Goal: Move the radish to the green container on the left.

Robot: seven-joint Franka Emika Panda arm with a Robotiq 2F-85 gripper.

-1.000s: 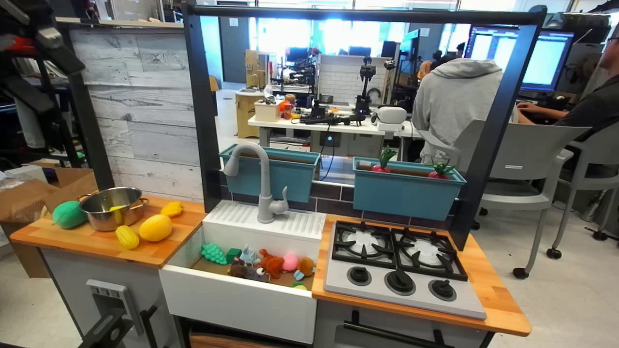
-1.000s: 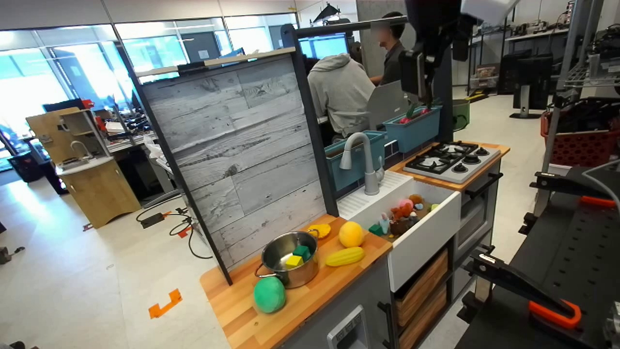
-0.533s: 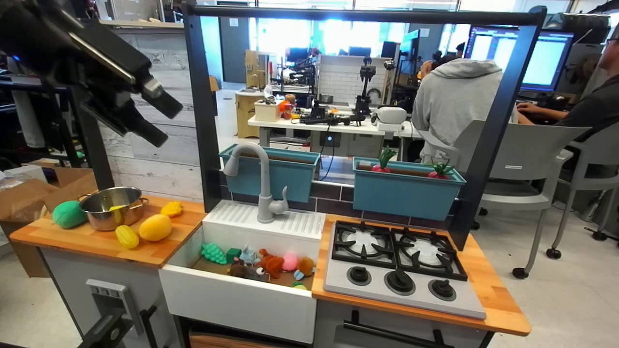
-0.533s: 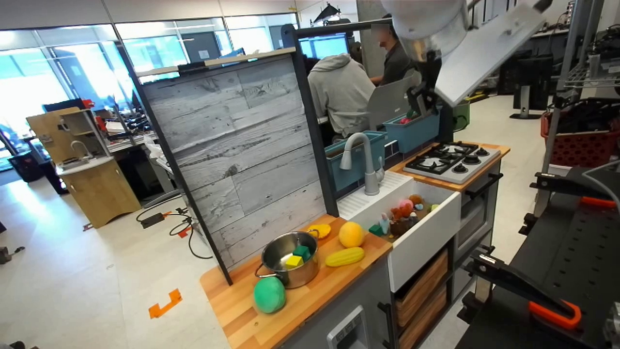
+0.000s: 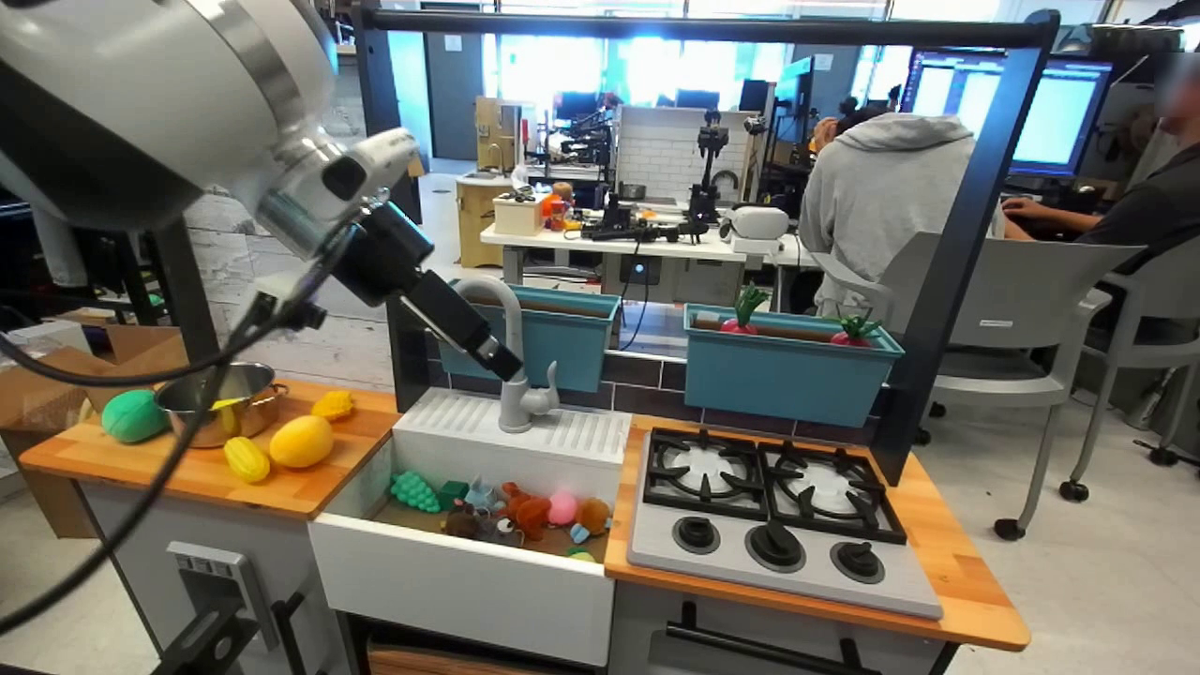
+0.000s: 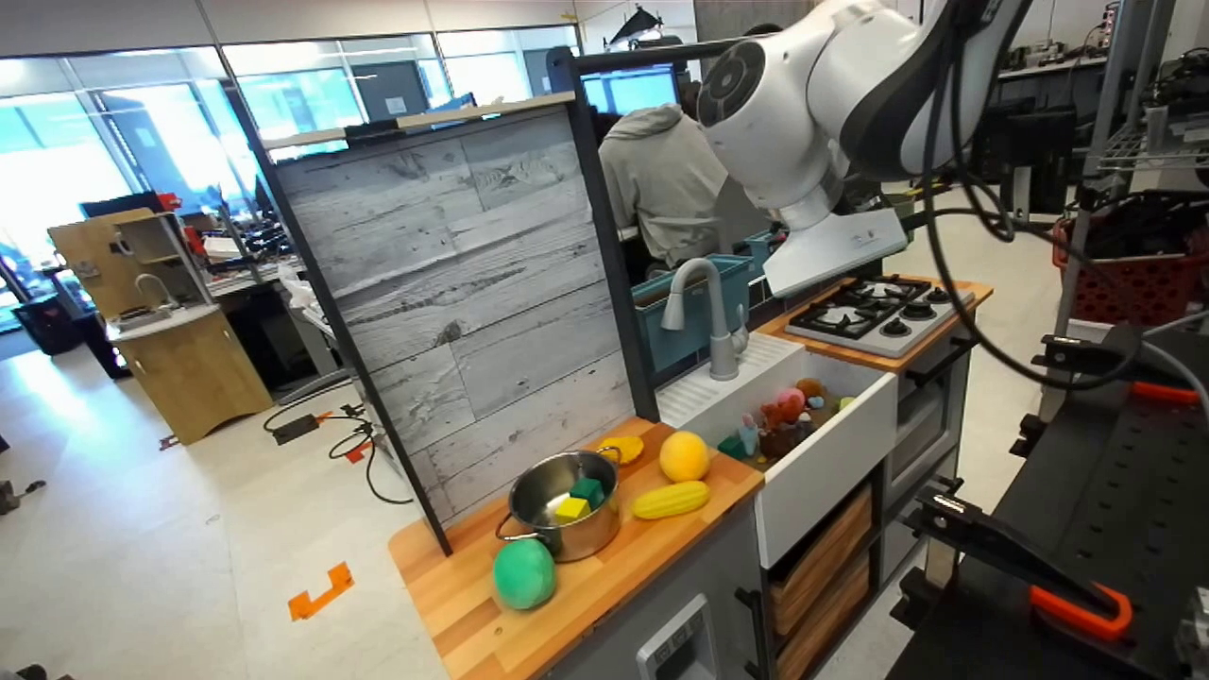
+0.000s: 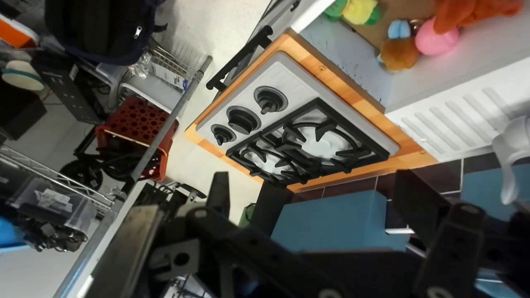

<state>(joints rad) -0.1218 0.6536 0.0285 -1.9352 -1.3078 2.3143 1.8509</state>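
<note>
A: Pincer state?
B: In the wrist view my gripper [image 7: 312, 184] has its fingers [image 7: 219, 192] spread well apart. In an exterior view its tip overlaps the faucet [image 5: 514, 408]; contact, I can't tell.
A: Radish, faucet as reference?
B: I count two: a radish [image 5: 739, 327] and a second radish [image 5: 851, 340], both leaves-up in the planter [image 5: 787, 382] to the faucet's right.
A: Container on the left?
B: I read it as the teal container [image 5: 570, 342] behind the faucet.
A: Other items?
B: Sink [image 5: 459, 586] with soft toys [image 5: 530, 514], below the faucet; stove [image 5: 736, 548], to its right. Pot [image 6: 593, 536], to its left in both exterior views. In an exterior view my arm [image 6: 803, 132], also right of the faucet, covers most of the planter.
</note>
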